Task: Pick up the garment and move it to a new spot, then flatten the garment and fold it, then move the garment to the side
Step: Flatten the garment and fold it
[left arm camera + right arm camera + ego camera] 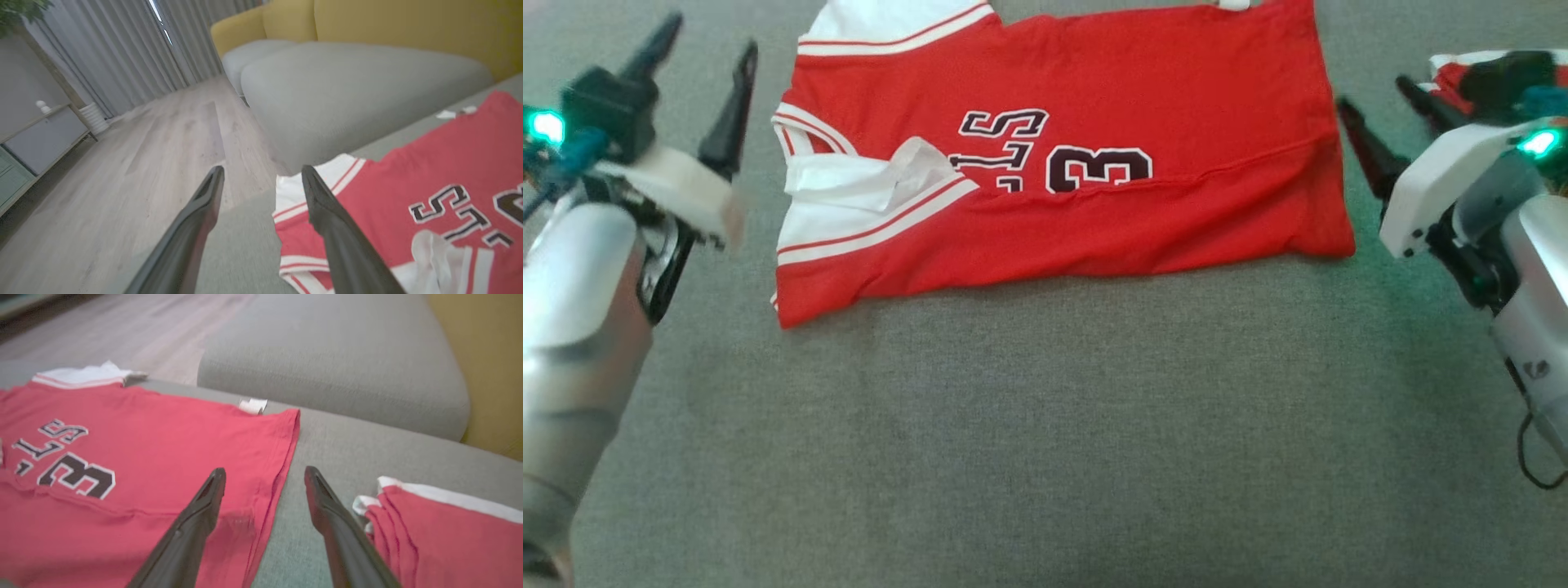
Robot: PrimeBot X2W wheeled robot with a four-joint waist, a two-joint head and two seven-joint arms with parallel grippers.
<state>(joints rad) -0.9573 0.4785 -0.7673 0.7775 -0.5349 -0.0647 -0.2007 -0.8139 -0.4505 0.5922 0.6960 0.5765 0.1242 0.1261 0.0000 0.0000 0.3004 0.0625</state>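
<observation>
Left gripper (711, 37) stands wide open and empty, near the left edge of the jersey (1143, 98). At its right edge the right gripper (1372, 92) is equally spread and empty. Between them the jersey lies folded on the grey cushion (1045, 408), far centre. Another red garment (441, 531) lies further right.

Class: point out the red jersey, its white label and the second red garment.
red jersey (1176, 82): head view, plain red cloth.
white label (252, 405): right wrist view, its middle.
second red garment (441, 539): right wrist view, red folds.
</observation>
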